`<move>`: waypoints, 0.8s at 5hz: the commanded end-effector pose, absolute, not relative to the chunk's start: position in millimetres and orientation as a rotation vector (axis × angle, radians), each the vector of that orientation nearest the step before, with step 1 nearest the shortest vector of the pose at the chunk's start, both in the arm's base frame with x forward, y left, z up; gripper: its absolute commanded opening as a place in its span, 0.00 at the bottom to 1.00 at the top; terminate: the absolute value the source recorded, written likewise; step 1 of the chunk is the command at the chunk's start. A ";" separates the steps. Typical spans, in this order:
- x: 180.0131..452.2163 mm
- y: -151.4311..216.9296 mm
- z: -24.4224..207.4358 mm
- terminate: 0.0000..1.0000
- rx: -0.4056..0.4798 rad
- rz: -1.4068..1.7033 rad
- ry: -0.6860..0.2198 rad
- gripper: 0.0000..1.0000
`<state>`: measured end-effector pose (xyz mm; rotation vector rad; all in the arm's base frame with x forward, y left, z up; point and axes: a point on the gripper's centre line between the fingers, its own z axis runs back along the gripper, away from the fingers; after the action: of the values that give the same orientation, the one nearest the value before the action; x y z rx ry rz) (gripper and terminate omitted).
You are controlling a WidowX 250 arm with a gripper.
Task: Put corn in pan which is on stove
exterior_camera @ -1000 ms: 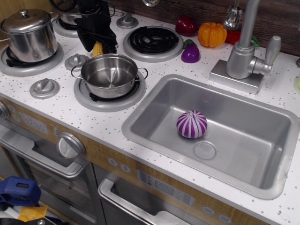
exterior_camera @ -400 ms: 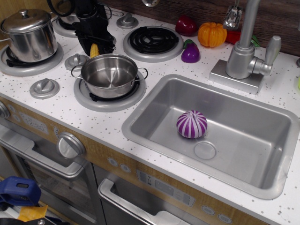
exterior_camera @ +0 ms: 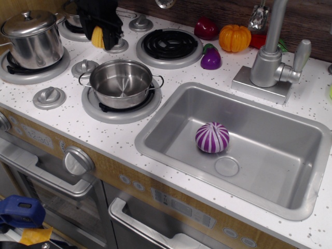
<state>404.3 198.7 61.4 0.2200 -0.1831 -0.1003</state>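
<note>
at the far left stands a taller lidded pot (exterior_camera: pixel 35 39) on its own burner, not part of this job. just right of it, at the back of the stove (exterior_camera: pixel 67 111), the black gripper (exterior_camera: pixel 98 37) hangs clear of the cooktop with its jaws closed on the corn (exterior_camera: pixel 97 37), which sits between the dark fingers above a silver knob (exterior_camera: pixel 118 45). the corn's long axis runs near upright, so it points down at the counter. it is a stubby yellow-orange cob, only partly seen, the rest hidden by the fingers.

the pan (exterior_camera: pixel 121 82) lies toward the camera and a little to the right of the gripper, sitting on the front burner, shiny, shallow, empty, its two loop handles sticking out left and right. i judge the coming move turns on that offset: the cob must travel forward and slightly right until it is over the pan's open mouth, then drop in.

further right are the coil burner (exterior_camera: pixel 169 45), the sink (exterior_camera: pixel 290 171) with a purple striped ball (exterior_camera: pixel 212 137), and an orange pumpkin (exterior_camera: pixel 234 37) at the back.
</note>
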 end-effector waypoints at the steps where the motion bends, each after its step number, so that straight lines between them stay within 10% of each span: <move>1: 389.1 168.2 118.2 0.00 0.272 -0.032 -0.209 0.00; 4: 349.4 127.4 86.4 0.00 0.199 0.128 -0.238 0.00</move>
<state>344.7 123.0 53.1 0.1495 -0.1704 0.1206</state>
